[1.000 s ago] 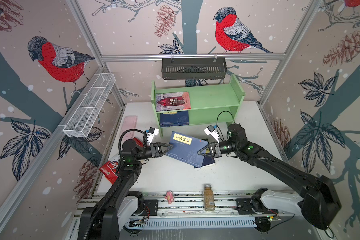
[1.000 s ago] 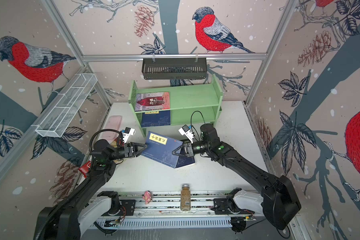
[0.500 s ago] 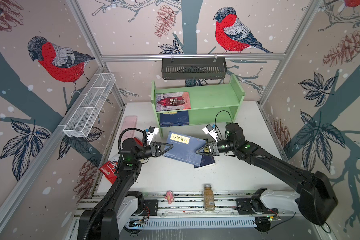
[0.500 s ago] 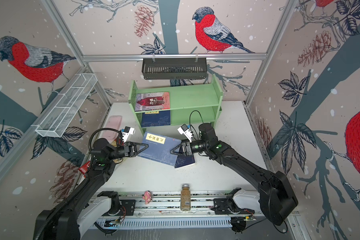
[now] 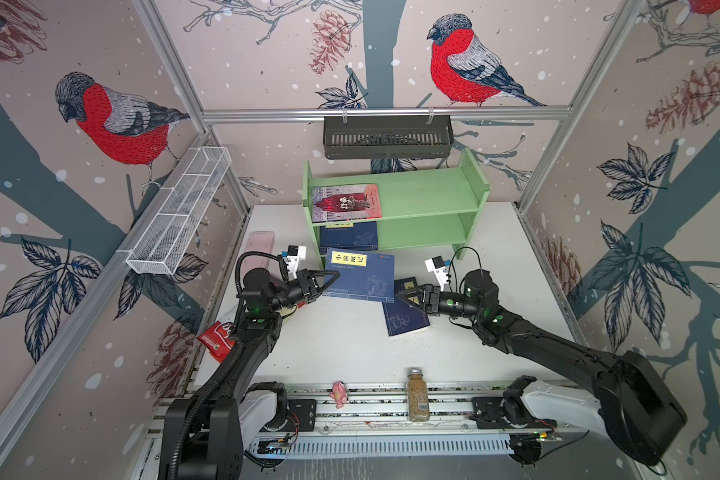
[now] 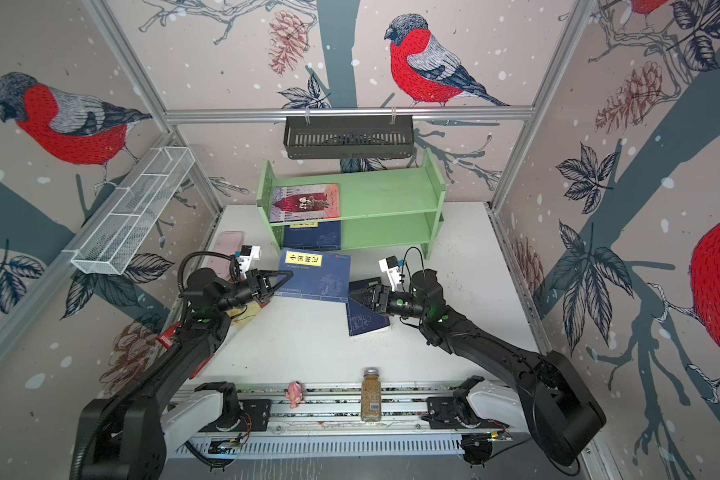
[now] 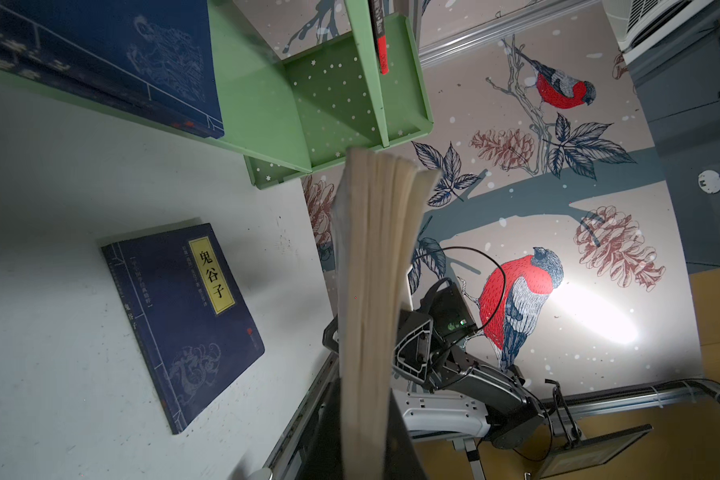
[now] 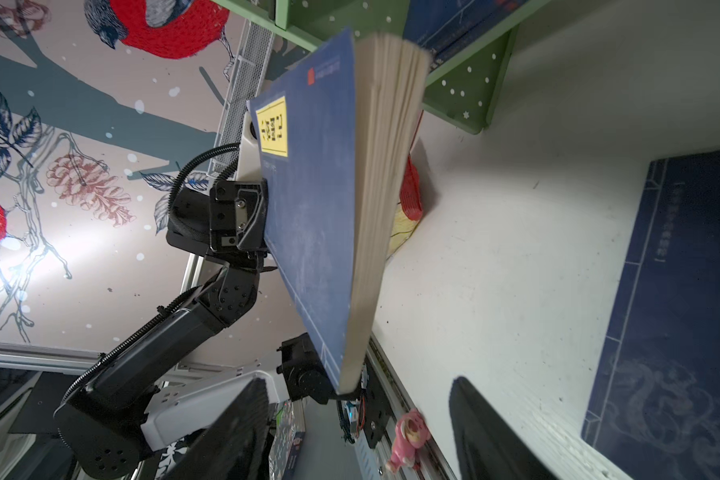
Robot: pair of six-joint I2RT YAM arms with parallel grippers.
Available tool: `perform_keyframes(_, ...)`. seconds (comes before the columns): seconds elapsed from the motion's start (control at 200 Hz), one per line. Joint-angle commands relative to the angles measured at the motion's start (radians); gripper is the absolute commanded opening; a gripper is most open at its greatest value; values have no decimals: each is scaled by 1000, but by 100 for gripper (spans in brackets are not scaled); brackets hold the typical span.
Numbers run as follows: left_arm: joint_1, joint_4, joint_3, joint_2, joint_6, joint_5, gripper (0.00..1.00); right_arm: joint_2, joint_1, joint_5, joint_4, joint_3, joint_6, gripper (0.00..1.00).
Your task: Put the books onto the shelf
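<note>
Shelved: pink-red book (image 5: 346,203), lower navy book (image 5: 350,239). Left tool (image 5: 329,280) grips raised navy book (image 5: 362,274); flat navy book (image 5: 406,322) lies beneath right tool (image 5: 404,296), jaws apart.

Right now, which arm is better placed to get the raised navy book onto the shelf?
Left. The left hand is shut on the raised navy book, just in front of the shelf. The right hand is open and empty.

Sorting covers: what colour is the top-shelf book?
The book is pink-red; clearest in a top view.
</note>
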Motion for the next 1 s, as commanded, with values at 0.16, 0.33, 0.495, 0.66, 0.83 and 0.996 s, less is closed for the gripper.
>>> perform_keyframes(0.16, 3, 170, -6, 29, -85, -95, 0, 18, 110, 251, 242, -37, 131, 71)
perform_keyframes(0.33, 3, 228, -15, 68, -144, -109, 0, 83, 138, 311, 368, -42, 191, 70)
perform_keyframes(0.495, 3, 267, -21, 86, -176, -125, 0, 163, 143, 357, 435, -27, 222, 68)
perform_keyframes(0.66, 3, 308, -18, 112, -212, -126, 0, 216, 127, 361, 499, -1, 251, 62)
perform_keyframes(0.83, 3, 323, -19, 122, -222, -131, 0, 282, 128, 351, 554, 39, 271, 48)
perform_keyframes(0.996, 3, 341, -19, 143, -245, -135, 0, 343, 121, 342, 619, 52, 294, 40)
